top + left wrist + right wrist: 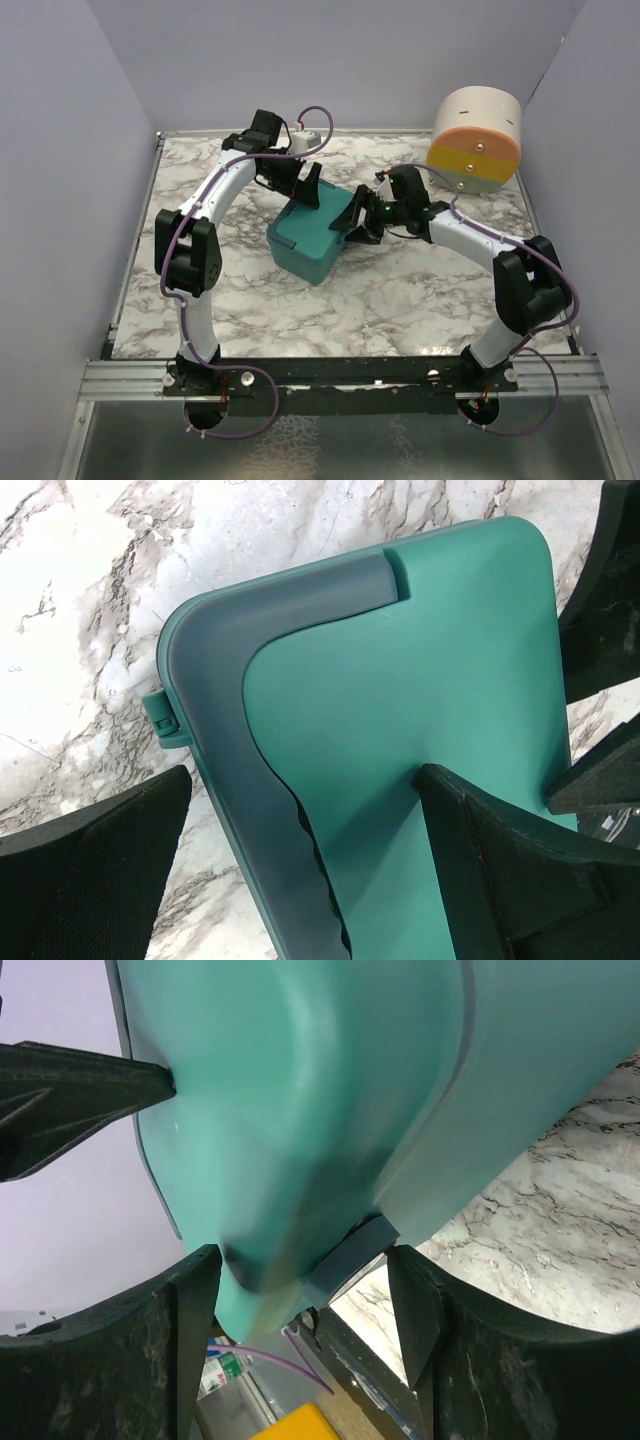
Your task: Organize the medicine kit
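Roughly at the middle of my marble table point(400, 300) sits the medicine kit point(310, 245), a teal box turned at an angle, with both of my arms folded in over it. My left arm rises from its base at the near left, bends at a high elbow, runs toward the far side, then curls back down so the left gripper point(300, 185) hangs over the kit's far left corner. Its wrist camera shows its fingers point(500, 880) spread wide. One lies over the teal lid and the other hangs beyond the kit's side, above marble, so this gripper stands agape and holds nothing. Between them run the lid's grey trim point(215, 740) and a small teal latch point(165, 720). My right arm climbs from the near right, bends at the elbow by the right edge and stretches leftward, with the right gripper point(362, 222) at the kit's right end. Its wrist camera shows a corner of the kit between the two black fingertips point(195, 1320), which stand part open on either side of it, so it is not yet clamped on the kit. Whether the lid is raised I cannot tell. A round cream, orange and yellow drawer unit point(478, 140) stands at the far right, well apart from the kit.
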You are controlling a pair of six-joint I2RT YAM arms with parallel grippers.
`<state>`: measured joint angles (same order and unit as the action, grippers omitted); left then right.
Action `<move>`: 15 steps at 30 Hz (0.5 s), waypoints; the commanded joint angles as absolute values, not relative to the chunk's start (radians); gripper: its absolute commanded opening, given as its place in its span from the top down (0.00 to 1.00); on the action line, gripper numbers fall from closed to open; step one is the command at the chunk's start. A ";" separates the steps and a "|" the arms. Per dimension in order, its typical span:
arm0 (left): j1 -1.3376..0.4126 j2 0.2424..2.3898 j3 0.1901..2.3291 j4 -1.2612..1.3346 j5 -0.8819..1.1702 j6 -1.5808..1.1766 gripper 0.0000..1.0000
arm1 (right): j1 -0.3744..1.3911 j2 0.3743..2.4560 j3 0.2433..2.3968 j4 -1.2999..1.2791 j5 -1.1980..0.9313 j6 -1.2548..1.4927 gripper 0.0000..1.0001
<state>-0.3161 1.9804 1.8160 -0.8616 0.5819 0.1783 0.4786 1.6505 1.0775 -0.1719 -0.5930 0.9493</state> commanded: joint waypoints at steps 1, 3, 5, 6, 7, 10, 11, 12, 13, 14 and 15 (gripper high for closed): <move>-0.323 2.024 1.759 -0.936 0.484 0.252 0.02 | 0.491 1.694 1.076 0.013 -0.634 1.012 0.33; -0.324 2.024 1.756 -0.936 0.488 0.253 0.02 | 0.491 1.703 1.085 0.025 -0.638 1.022 0.33; -0.324 2.026 1.753 -0.936 0.490 0.253 0.02 | 0.491 1.715 1.096 0.033 -0.643 1.029 0.33; -0.324 2.026 1.751 -0.936 0.492 0.253 0.02 | 0.491 1.720 1.098 0.039 -0.645 1.034 0.33; -0.324 2.028 1.750 -0.936 0.492 0.251 0.02 | 0.491 1.725 1.098 0.045 -0.647 1.039 0.33; -0.324 2.029 1.754 -0.936 0.492 0.253 0.02 | 0.491 1.733 1.098 0.052 -0.650 1.046 0.33; -0.323 2.030 1.758 -0.936 0.489 0.253 0.02 | 0.491 1.729 1.099 0.048 -0.647 1.044 0.33; -0.321 2.030 1.762 -0.936 0.487 0.254 0.02 | 0.491 1.726 1.098 0.041 -0.643 1.041 0.33; -0.318 2.030 1.768 -0.937 0.486 0.255 0.02 | 0.491 1.720 1.102 0.029 -0.638 1.034 0.33; -0.313 2.031 1.777 -0.936 0.484 0.256 0.02 | 0.492 1.714 1.107 0.010 -0.633 1.024 0.33; -0.309 2.031 1.787 -0.937 0.483 0.257 0.02 | 0.491 1.708 1.112 -0.010 -0.627 1.014 0.33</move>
<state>-0.3073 1.9789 1.8103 -0.8604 0.5880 0.1829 0.4725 1.7084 1.0752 -0.0910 -0.6468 1.0233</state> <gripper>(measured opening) 0.980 0.677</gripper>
